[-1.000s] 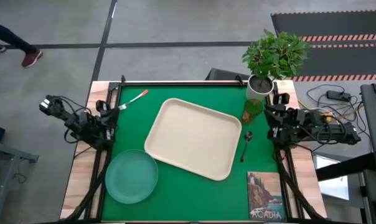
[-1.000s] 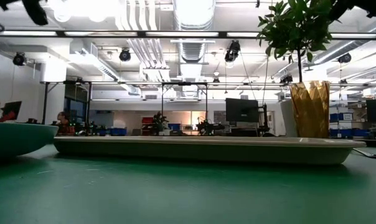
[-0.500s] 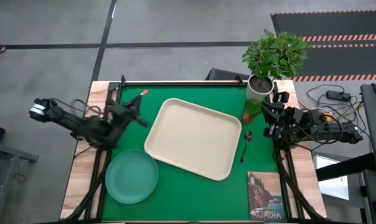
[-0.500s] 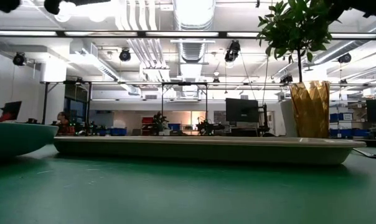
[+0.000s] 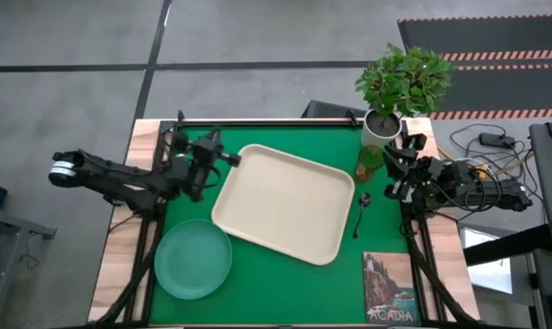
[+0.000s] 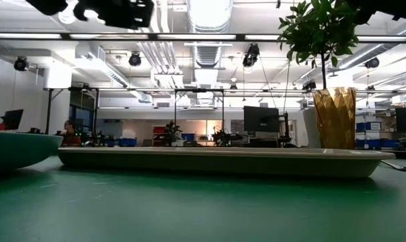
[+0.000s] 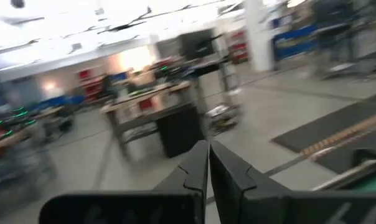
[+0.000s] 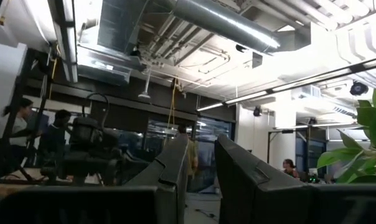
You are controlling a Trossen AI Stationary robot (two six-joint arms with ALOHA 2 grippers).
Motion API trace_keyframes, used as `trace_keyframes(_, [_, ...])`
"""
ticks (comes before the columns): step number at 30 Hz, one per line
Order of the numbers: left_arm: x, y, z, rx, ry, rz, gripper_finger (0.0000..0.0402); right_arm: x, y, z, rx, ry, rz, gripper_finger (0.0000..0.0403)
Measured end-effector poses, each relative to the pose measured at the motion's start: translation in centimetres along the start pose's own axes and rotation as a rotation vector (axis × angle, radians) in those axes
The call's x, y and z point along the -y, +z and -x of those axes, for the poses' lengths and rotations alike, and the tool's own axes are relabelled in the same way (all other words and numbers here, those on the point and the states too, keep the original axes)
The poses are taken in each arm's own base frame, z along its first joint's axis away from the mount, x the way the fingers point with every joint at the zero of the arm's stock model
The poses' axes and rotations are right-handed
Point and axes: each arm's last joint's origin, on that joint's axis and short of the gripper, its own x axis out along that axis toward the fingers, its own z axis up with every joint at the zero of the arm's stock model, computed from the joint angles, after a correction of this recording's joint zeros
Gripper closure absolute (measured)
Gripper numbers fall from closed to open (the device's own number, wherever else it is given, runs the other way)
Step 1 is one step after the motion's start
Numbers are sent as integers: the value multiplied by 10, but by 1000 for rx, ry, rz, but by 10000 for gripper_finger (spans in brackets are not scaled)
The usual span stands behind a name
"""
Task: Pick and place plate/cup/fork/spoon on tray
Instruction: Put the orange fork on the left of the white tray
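The cream tray (image 5: 285, 201) lies in the middle of the green mat; it also shows in the low view (image 6: 223, 161). The teal plate (image 5: 192, 260) rests flat on the mat near the left front. The green-amber cup (image 5: 371, 161) stands upright by the tray's far right corner. The dark spoon (image 5: 361, 212) lies on the mat right of the tray. My left gripper (image 5: 230, 158) is shut and empty, raised above the tray's far left corner, pointing level. My left arm hides the fork. My right gripper (image 8: 202, 168) waits at the table's right edge, fingers slightly apart, empty.
A white pot with a leafy plant (image 5: 390, 100) stands at the far right corner, just behind the cup. A picture card (image 5: 389, 288) lies at the near right. Bare mat lies in front of the tray.
My left arm has swung from its resting place at the table's left edge out over the mat, toward the table's right, and now reaches to the tray's far left corner, covering the fork. The things on the table have stayed put.
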Motion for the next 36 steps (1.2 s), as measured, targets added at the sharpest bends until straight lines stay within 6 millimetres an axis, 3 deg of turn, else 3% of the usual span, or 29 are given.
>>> trace_keyframes(3, [10,-5,-10,59,-152,33,402,0,0,0,1,0,0,335])
trace_keyframes(6, [22,-13,-25,65,-427,79,402,0,0,0,1,0,-1,335])
trace_keyframes(10, [27,-20,-54,-154,-629,61,402,0,0,0,-3,1,-3,335])
trace_keyframes(15, [7,-44,-89,-650,-490,-116,402,0,-1,0,-7,3,-1,335])
trace_keyframes(21, [-35,-80,-123,-1049,-379,-238,402,0,-1,0,-7,3,-1,335])
trace_keyframes(25, [-61,-108,-142,-1220,-456,-178,402,0,-1,0,-7,3,-2,335])
trace_keyframes(30, [-87,-137,-159,-1384,-352,-158,402,0,-1,0,-7,2,-1,335])
trace_keyframes(36, [-104,-163,-173,-1460,-257,-219,402,0,-1,0,-7,2,-1,335])
